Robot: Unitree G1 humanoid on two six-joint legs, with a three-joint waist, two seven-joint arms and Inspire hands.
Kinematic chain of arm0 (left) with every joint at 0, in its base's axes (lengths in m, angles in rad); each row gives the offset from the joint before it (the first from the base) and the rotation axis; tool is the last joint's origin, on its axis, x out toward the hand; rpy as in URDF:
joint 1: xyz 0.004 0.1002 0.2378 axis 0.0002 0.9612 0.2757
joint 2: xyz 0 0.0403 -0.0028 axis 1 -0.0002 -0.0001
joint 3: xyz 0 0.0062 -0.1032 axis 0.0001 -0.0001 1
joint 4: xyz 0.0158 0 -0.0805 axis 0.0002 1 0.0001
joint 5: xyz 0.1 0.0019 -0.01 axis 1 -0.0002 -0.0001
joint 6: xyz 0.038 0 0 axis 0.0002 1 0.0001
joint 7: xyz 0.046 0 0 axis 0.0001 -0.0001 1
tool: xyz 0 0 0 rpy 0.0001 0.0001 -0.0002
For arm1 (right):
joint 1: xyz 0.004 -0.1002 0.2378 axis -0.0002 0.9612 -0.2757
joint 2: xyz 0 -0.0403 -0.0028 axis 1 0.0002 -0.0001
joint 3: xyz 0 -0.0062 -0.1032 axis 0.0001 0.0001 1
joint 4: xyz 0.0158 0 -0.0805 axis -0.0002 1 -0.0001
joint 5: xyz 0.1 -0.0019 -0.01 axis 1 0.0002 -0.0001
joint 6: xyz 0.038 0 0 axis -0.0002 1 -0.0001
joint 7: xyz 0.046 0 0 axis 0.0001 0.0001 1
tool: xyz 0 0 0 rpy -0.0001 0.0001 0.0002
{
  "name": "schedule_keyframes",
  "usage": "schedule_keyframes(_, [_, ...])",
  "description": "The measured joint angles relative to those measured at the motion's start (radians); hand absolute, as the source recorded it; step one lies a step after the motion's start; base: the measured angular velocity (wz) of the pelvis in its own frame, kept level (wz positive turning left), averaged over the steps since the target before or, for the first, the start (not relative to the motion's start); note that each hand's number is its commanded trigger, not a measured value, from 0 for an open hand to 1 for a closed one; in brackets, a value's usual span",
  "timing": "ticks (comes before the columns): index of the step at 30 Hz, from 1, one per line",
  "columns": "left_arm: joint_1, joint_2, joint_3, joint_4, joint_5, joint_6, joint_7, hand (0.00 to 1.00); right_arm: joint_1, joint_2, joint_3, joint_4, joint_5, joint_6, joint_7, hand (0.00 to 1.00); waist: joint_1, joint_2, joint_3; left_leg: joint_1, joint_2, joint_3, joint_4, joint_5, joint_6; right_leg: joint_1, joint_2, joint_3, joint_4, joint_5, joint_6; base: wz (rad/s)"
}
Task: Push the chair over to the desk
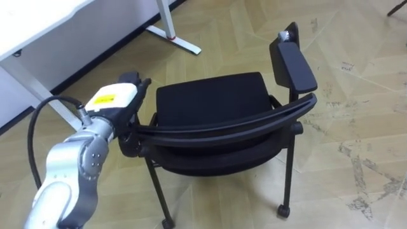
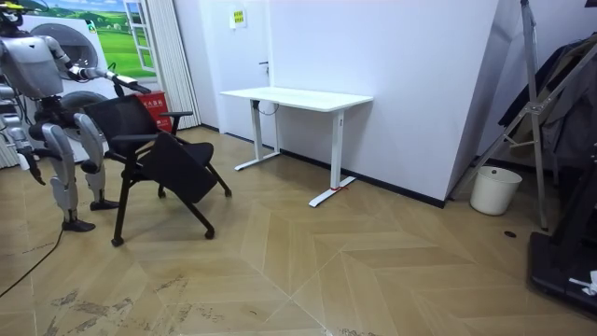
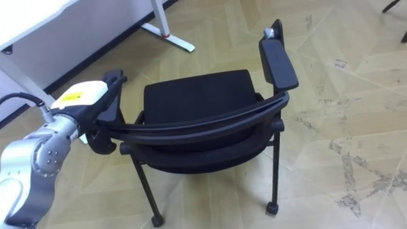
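Fingers of our left hand (image 1: 114, 97) are hidden against the left side of the black chair (image 1: 213, 102), their state beyond telling, and with the chair well apart from the white desk (image 1: 38, 25), we judge the push barely begun.

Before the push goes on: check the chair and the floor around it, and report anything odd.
Only the floor stands out: dark grey scuff marks smear the wood to the right of the black chair. The chair itself stands on all its legs and looks intact, with nothing bent or spilled.
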Motion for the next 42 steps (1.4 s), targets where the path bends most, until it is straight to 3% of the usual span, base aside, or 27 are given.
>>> schedule_keyframes(10, [0.000, -0.006, -0.092, -0.001, -0.087, 0.004, -0.072, 0.00, -0.001, 0.002, 0.000, 0.003, 0.038, 0.001, 0.030, 0.00, -0.010, -0.001, -0.0011, -0.001, 0.000, -0.001, -0.002, 0.000, 0.000, -0.004, 0.000, 0.005, 0.000, 0.000, 0.000, 0.00])
schedule_keyframes(19, [0.000, -0.002, -0.093, -0.026, -0.170, 0.016, -0.121, 0.00, -0.015, 0.001, 0.000, 0.012, 0.032, 0.005, 0.081, 0.00, -0.037, -0.002, -0.0011, -0.001, 0.001, 0.001, -0.003, 0.000, 0.000, -0.006, 0.000, 0.005, 0.003, 0.000, 0.000, 0.00])
schedule_keyframes(25, [0.000, -0.003, -0.093, -0.023, -0.167, 0.034, -0.129, 0.00, -0.013, 0.001, 0.000, 0.013, 0.034, 0.024, 0.080, 0.00, -0.056, -0.011, 0.0049, 0.001, 0.001, 0.004, -0.001, 0.000, 0.000, -0.006, 0.001, 0.017, 0.005, 0.000, 0.000, -0.02])
schedule_keyframes(32, [-0.003, -0.005, -0.104, -0.007, -0.164, 0.057, -0.124, 0.00, -0.014, 0.006, 0.001, 0.010, 0.034, 0.025, 0.053, 0.00, -0.076, -0.014, 0.0050, 0.009, 0.001, 0.000, -0.003, 0.000, 0.000, -0.002, 0.002, 0.025, 0.002, 0.000, 0.000, -0.01])
schedule_keyframes(33, [-0.003, -0.005, -0.106, -0.004, -0.164, 0.060, -0.123, 1.00, -0.014, 0.006, 0.001, 0.009, 0.035, 0.025, 0.047, 0.00, -0.078, -0.015, 0.0050, 0.011, 0.001, 0.000, -0.004, 0.000, 0.000, -0.001, 0.002, 0.027, 0.002, 0.000, 0.000, -0.05])
schedule_keyframes(42, [-0.051, -0.007, -0.133, 0.083, -0.162, 0.057, -0.101, 1.00, -0.003, 0.004, 0.000, -0.007, 0.036, 0.024, 0.030, 0.00, -0.080, -0.011, 0.0022, 0.016, 0.001, 0.009, -0.009, 0.000, 0.000, -0.002, 0.003, 0.040, -0.001, 0.000, 0.000, -0.03])
